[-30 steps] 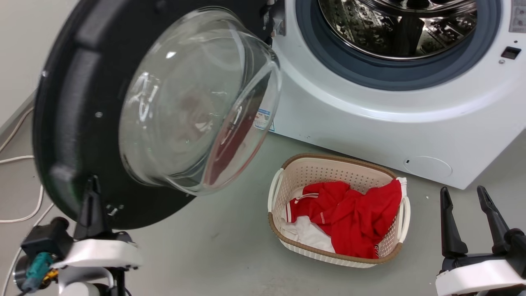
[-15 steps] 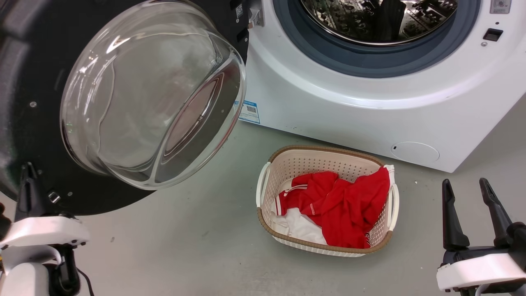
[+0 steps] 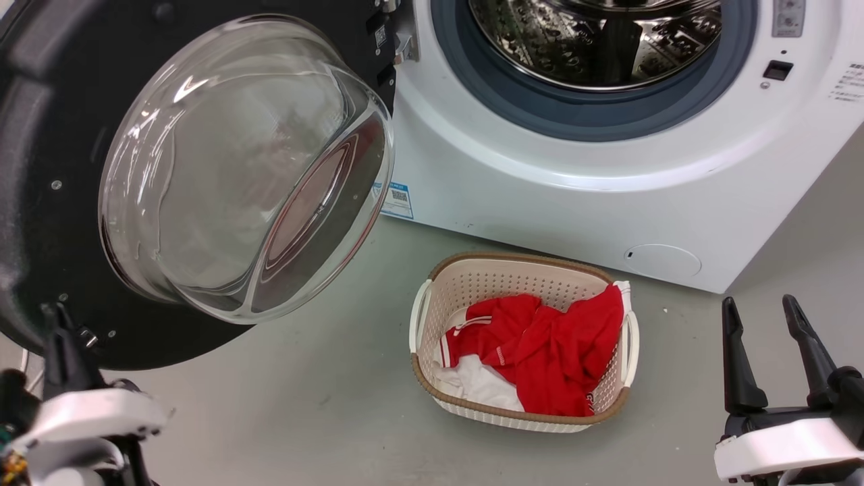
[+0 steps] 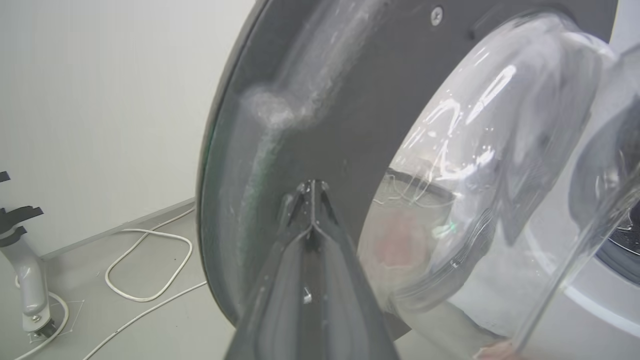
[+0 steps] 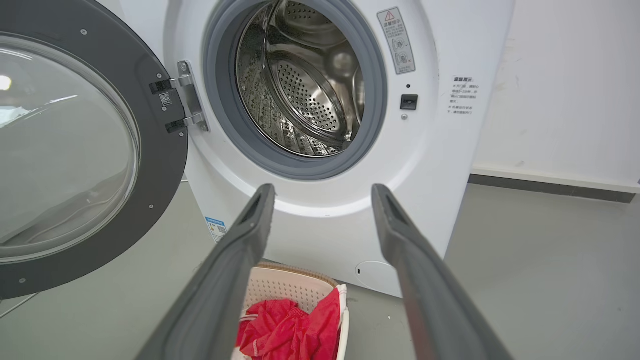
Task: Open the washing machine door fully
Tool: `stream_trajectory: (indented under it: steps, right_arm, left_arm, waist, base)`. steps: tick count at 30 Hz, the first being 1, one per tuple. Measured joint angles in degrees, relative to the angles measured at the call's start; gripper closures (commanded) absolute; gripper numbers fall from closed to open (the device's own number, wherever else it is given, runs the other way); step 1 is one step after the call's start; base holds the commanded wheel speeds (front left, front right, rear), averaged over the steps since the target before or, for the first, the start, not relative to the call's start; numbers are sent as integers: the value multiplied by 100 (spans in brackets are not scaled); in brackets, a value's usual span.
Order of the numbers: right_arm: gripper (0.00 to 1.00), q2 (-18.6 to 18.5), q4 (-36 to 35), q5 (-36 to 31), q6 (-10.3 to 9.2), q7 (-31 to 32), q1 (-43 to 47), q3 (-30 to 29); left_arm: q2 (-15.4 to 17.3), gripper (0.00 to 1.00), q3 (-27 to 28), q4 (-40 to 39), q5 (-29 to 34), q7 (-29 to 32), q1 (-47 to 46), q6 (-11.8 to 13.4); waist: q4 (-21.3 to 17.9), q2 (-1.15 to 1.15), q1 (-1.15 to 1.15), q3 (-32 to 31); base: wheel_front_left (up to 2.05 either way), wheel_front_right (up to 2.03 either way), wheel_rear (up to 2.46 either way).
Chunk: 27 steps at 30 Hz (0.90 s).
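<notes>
Left claw (image 3: 59,334): low at the left edge of the head view, against the lower rim of the washing machine door (image 3: 47,155). In the left wrist view its two fingers are pressed together with nothing between them, tips touching the door's dark inner ring.

Door: swung far out to the left of the washing machine (image 3: 540,182), inner face and glass bowl (image 3: 236,169) turned toward the robot. It hangs on the hinge (image 5: 191,100) at the left of the opening. The steel drum (image 3: 594,40) is fully exposed.

Floor in front: basket (image 3: 420,317) holding a red garment (image 3: 540,337), near the machine and well apart from the door.

Right claw (image 3: 759,304): lower right, fingers spread wide and empty, clear of everything.

Progress (judgement): the latch is released and most of the swing is done. What is left is a final push outward, if the hinge has travel remaining; I cannot tell from these views whether it has reached its stop.
</notes>
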Motion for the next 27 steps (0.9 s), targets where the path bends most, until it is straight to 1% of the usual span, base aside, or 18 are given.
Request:
stream_trajectory:
  steps: [4,9,12,18,22,27]
  right_arm:
    - [0,0,19,37,0,-3,52,31]
    - [0,0,19,62,0,-10,58,43]
    - [0,0,32,89,0,-29,60,54]
    - [0,0,65,122,0,-78,57,93]
    - [0,0,90,121,0,-104,53,100]
    - [0,-1,148,121,0,-156,49,96]
  left_arm:
    - [-312,100,-133,-335,175,0,387,-62]
    - [-505,100,-542,-709,365,0,708,-157]
    - [-561,100,-912,-845,535,0,788,-203]
    - [-617,100,-1608,-856,728,0,714,-296]
    - [-616,100,-1858,-778,872,22,490,-347]
    - [-544,100,-2026,-632,1037,35,347,-358]
  waist:
    - [-95,0,0,-79]
    - [-265,0,0,-125]
    - [-401,0,0,-144]
    - [-746,0,0,-169]
    - [-1005,0,0,-153]
    - [-1303,0,0,-172]
  base:
    - [0,0,0]
    - [0,0,0]
    - [0,0,0]
    - [0,0,0]
    - [0,0,0]
    - [0,0,0]
